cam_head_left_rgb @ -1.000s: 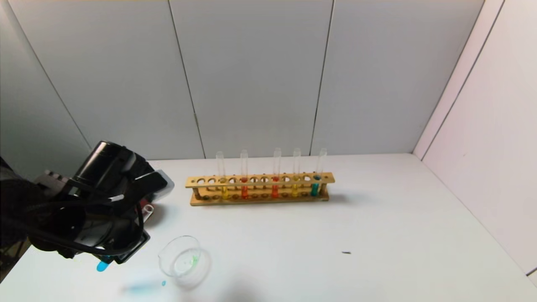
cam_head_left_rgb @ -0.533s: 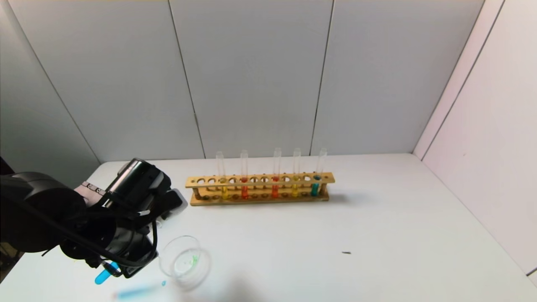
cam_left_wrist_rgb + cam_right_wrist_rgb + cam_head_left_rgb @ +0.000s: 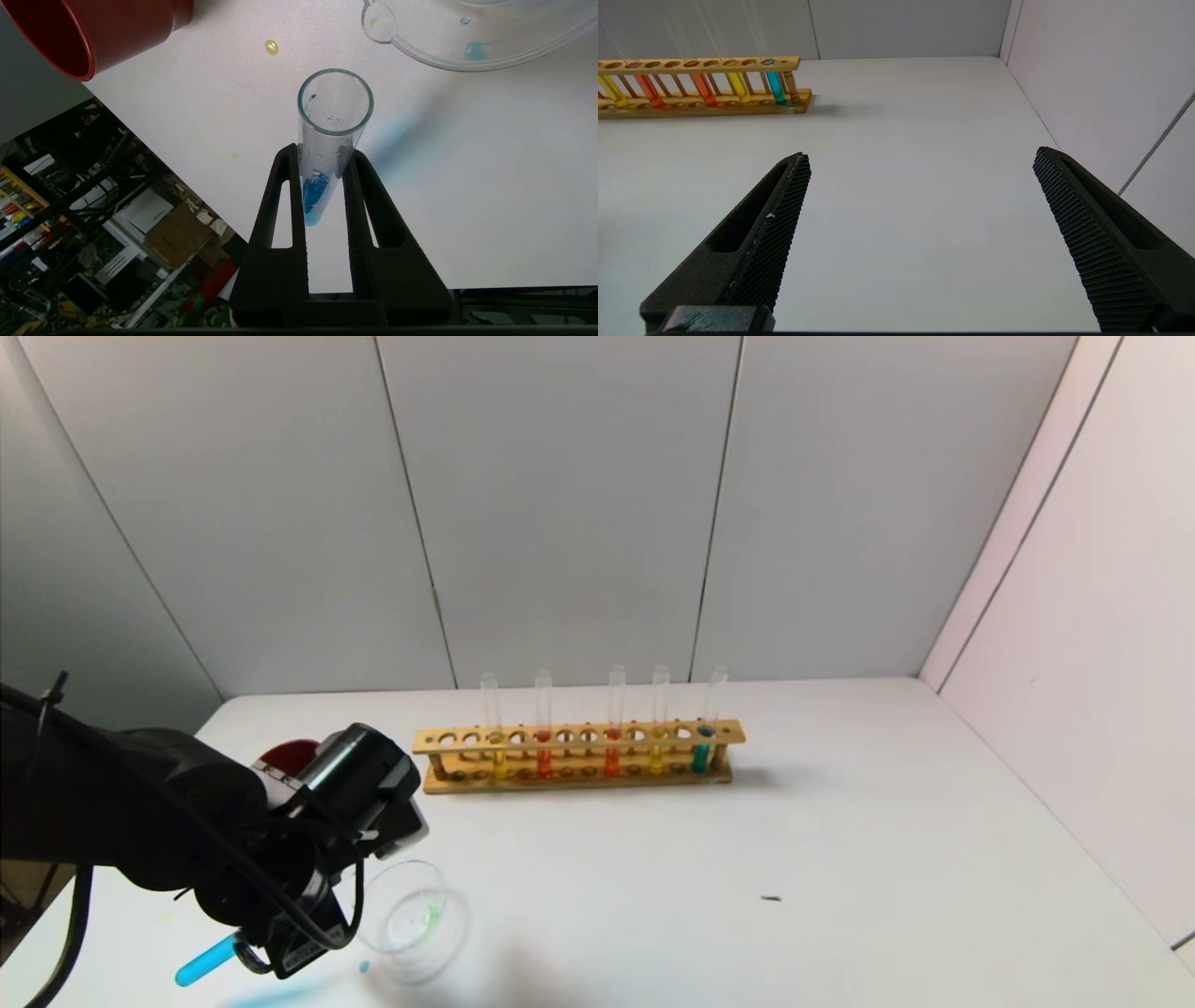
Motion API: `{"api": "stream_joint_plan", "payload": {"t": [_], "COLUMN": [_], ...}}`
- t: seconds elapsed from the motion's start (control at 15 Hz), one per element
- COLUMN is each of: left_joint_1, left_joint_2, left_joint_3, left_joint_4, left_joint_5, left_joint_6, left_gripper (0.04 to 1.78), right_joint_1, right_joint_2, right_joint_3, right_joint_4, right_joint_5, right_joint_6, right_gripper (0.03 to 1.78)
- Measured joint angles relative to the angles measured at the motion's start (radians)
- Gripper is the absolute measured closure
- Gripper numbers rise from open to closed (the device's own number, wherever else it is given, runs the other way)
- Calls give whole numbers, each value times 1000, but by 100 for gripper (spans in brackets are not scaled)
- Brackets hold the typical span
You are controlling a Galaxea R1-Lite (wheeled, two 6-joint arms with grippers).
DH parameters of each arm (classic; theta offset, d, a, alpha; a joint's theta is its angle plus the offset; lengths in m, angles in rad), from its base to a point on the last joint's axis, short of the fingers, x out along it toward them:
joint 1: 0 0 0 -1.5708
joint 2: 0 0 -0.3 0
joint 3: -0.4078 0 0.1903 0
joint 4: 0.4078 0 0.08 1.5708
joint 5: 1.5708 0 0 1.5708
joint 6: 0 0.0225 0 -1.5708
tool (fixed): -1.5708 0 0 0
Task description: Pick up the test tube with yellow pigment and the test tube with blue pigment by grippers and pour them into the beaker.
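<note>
Over the last second the left gripper (image 3: 322,154) has been swung from a raised pose by the red cup (image 3: 288,756) down to the near left edge of the counter (image 3: 840,821), just beside the beaker (image 3: 411,919). The blue tube (image 3: 207,961) has been turned with it: its round blue end, which pointed nearly down a second ago, now sticks out low and to the left, and its mouth is aimed at the beaker. This is judged to be the tilt that leads into the pour; no blue stream is seen yet, so the pour is taken as not begun.

In the left wrist view the jaws are clamped on the tube partway along its glass, one on each side. The tube is clear and slender with an open, round rim, droplets are seen on its inner wall, and the bright blue liquid is gathered at the closed end, below the jaws. The mouth is close to the beaker's lip but not over it. A little green liquid is seen in the beaker, and small blue and yellow drops lie on the counter nearby, which suggests that spilling is a risk if the mouth is not carried over the rim first.

The rack (image 3: 579,756) stands well apart at the back, with yellow (image 3: 499,761), orange-red and teal tubes upright in it. The right gripper (image 3: 920,233) is held idle above bare counter on the right, its jaws wide apart and empty
</note>
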Motion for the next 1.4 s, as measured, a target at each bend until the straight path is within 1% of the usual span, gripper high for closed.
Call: {"api": "stream_joint_plan", "payload": {"t": [0.33, 0.73, 0.93, 1.13, 1.4], "left_joint_1": [-14, -58, -75, -78, -77], "left_joint_2": [66, 132, 167, 192, 224], "left_joint_3": [-27, -155, -197, -217, -267], "left_joint_4": [28, 230, 306, 332, 399], "left_joint_5": [18, 40, 61, 70, 90], "left_joint_6": [4, 7, 14, 18, 22], "left_gripper": [153, 153, 153, 153, 153], "right_joint_1": [0, 0, 0, 0, 0], "right_joint_2": [0, 0, 0, 0, 0], "right_joint_3": [0, 0, 0, 0, 0], "right_joint_4": [0, 0, 0, 0, 0], "right_joint_5": [0, 0, 0, 0, 0], "right_joint_6": [0, 0, 0, 0, 0], "right_gripper": [7, 7, 7, 7, 7]}}
